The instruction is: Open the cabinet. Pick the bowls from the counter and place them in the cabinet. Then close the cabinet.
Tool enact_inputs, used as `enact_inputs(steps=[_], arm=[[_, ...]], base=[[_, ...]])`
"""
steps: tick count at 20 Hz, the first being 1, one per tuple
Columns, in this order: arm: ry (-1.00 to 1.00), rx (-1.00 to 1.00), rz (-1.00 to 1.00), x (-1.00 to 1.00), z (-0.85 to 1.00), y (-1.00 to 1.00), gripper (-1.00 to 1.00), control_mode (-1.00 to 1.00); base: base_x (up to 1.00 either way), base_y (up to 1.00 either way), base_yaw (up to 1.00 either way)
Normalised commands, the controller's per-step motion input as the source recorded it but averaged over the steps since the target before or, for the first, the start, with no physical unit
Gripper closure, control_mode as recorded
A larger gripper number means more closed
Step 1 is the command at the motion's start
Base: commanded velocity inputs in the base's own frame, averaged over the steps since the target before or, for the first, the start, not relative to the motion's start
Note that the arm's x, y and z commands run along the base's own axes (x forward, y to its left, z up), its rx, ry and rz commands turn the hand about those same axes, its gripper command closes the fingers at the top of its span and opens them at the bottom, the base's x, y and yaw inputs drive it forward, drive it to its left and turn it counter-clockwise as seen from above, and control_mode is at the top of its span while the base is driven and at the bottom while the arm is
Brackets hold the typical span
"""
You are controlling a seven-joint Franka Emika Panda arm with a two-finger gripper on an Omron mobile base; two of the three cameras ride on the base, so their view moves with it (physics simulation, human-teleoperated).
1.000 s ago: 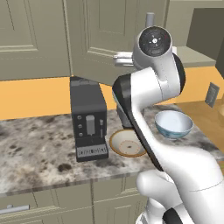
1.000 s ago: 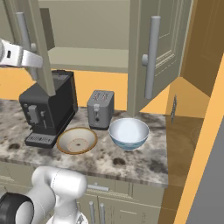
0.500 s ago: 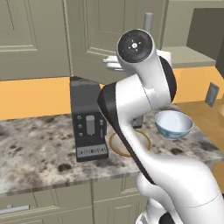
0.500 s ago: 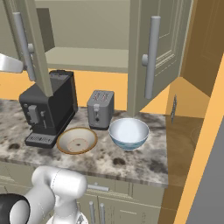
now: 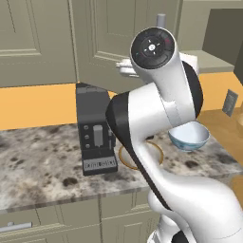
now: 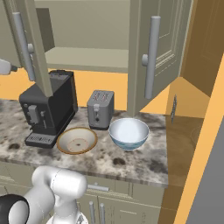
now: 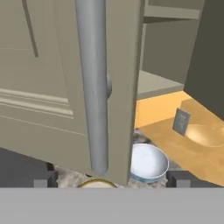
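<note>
We are looking at a gripper (image 7: 111, 181) that has just let go: a second ago its fingers were nearly together on the left door's handle (image 7: 93, 83), and now they are standing wide apart with the bar running free between them. Both doors of the cabinet (image 6: 87, 59) are hanging open, so we are judging the opening step done and the bowls next.

The cabinet shelf is showing bare, with nothing on it yet. Both bowls are still sitting empty on the counter (image 6: 131, 164): the tan bowl (image 6: 77, 140) just in front of the coffee machine (image 6: 47, 107) and toaster (image 6: 100, 109), the white and blue bowl (image 6: 128, 133) just beside it towards the wall. We are expecting the arm to drop away from the door and reach down for one of them
</note>
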Motion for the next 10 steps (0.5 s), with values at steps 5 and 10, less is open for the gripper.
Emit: enact_inputs(steps=[5, 10], arm=[[0.00, 0.05, 0.00, -0.07, 0.04, -0.41, -1.00, -1.00], [-0.02, 0.09, 0.00, 0.00, 0.00, -0.58, -1.00, -1.00]], base=[[0.00, 0.00, 0.00], [0.00, 0.00, 0.00]])
